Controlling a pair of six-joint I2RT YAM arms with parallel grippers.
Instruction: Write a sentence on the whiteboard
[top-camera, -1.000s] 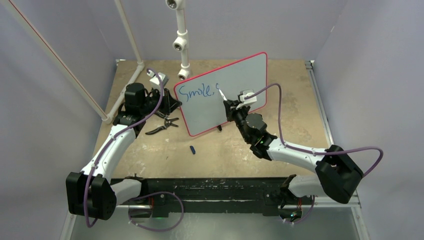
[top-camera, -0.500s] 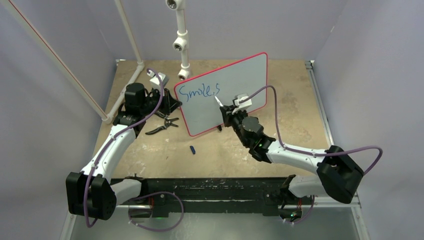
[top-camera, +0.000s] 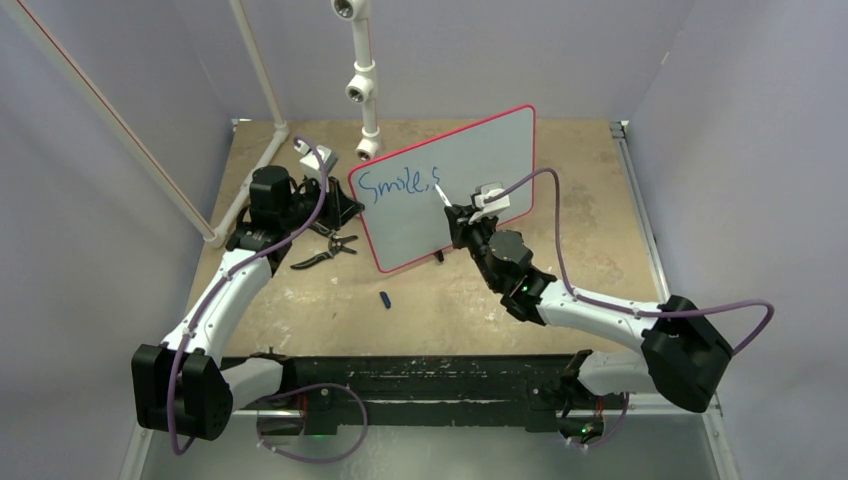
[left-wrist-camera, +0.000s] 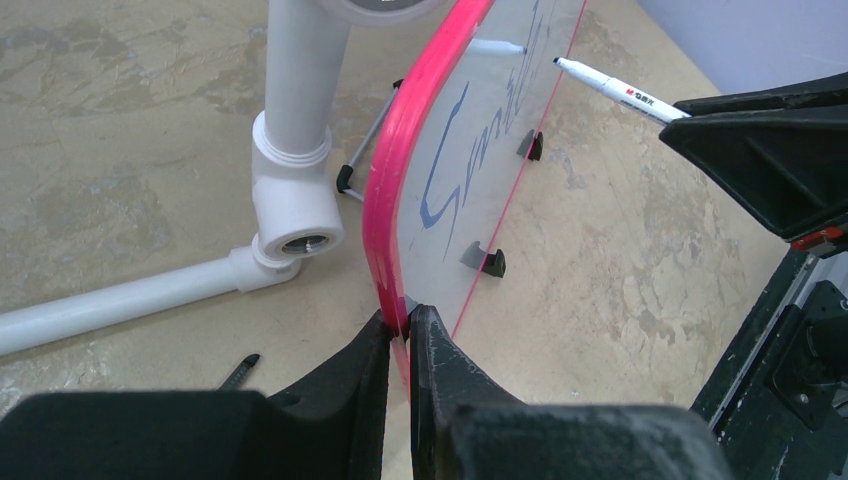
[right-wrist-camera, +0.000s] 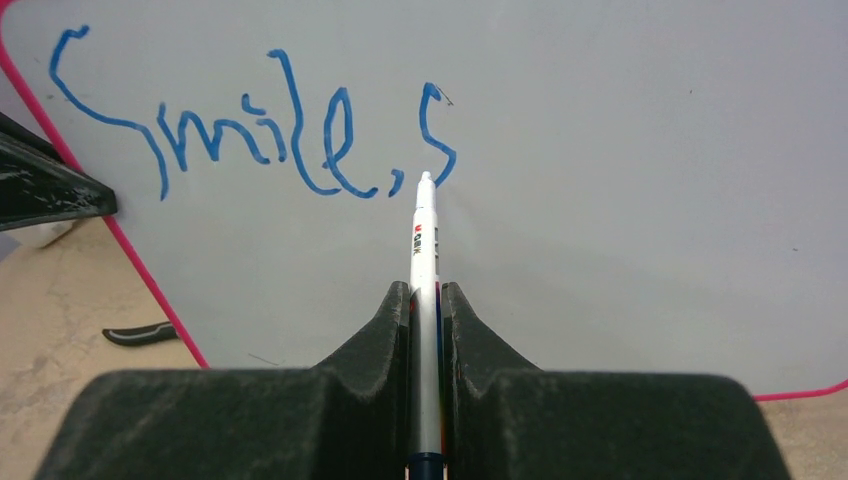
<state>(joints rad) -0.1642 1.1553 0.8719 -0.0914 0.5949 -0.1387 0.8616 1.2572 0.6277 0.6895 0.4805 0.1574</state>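
Right claw (right-wrist-camera: 425, 295) pinches a white marker (right-wrist-camera: 424, 230) between both fingers, with the barrel running straight out ahead. The tip sits at the whiteboard (right-wrist-camera: 620, 200) just under the last blue stroke; I can't tell if it actually touches. The sentence (right-wrist-camera: 250, 130) so far reads "Smile, s" in blue, along the upper left of the board face.

The whiteboard stands nearly upright on small black feet (left-wrist-camera: 493, 262), mid-worktop and turned at an angle, with the red frame all round. Left claw (left-wrist-camera: 400, 325) is pressed together on the red frame at the board's left edge, one finger on each side.

Worktop (top-camera: 580, 200) is tan and scuffed. A white pipe (left-wrist-camera: 295, 150) stands just behind the board's left end. Black pliers (top-camera: 325, 252) lie near the left arm, in front of the board. A small blue cap (top-camera: 385, 298) lies on its own nearer the arm bases.
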